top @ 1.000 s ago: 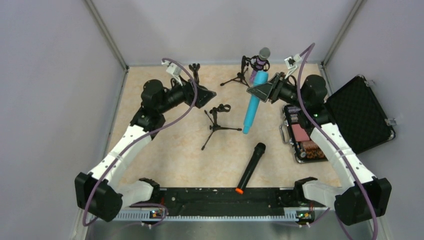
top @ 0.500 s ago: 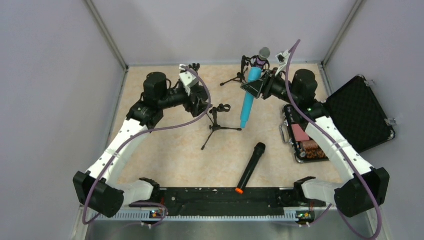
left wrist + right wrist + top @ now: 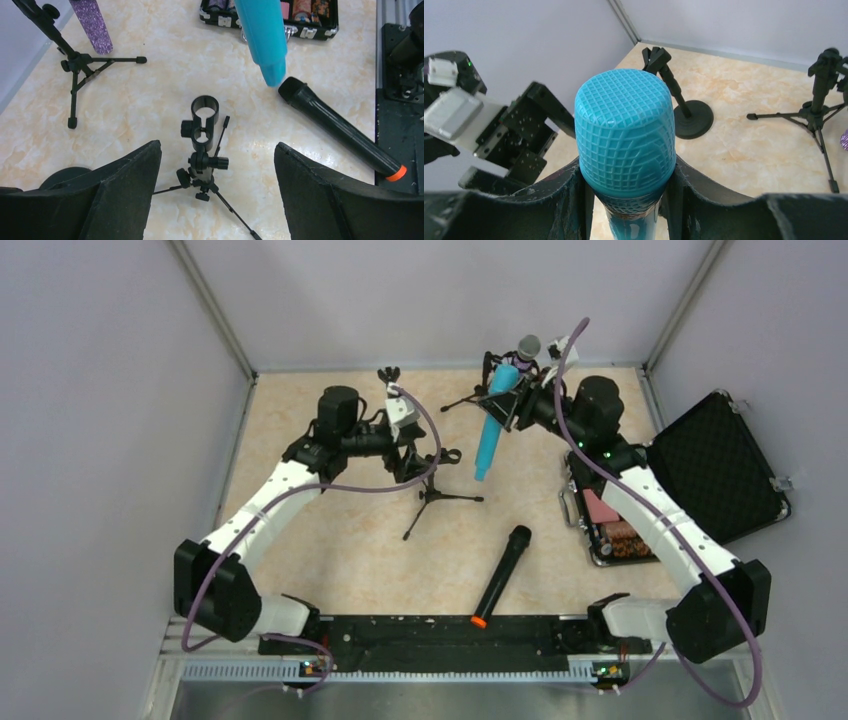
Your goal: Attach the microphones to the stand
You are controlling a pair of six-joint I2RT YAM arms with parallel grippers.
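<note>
My right gripper is shut on the light blue microphone just below its head, holding it tilted in the air, tail down. An empty tripod stand with an open clip stands mid-table. My left gripper hovers open over that stand, which shows between its fingers. The blue microphone's tail hangs just beyond the clip. The black microphone with an orange end lies on the table. The glittery purple microphone sits in a second tripod stand at the back.
A round-base stand stands at the back left. An open black case with small items lies at the right edge. Grey walls close in the table on three sides. A black rail runs along the near edge.
My left arm has turned and come down, bringing its gripper over the empty tripod stand. My right arm has carried the blue microphone left and back, closer to that stand.
</note>
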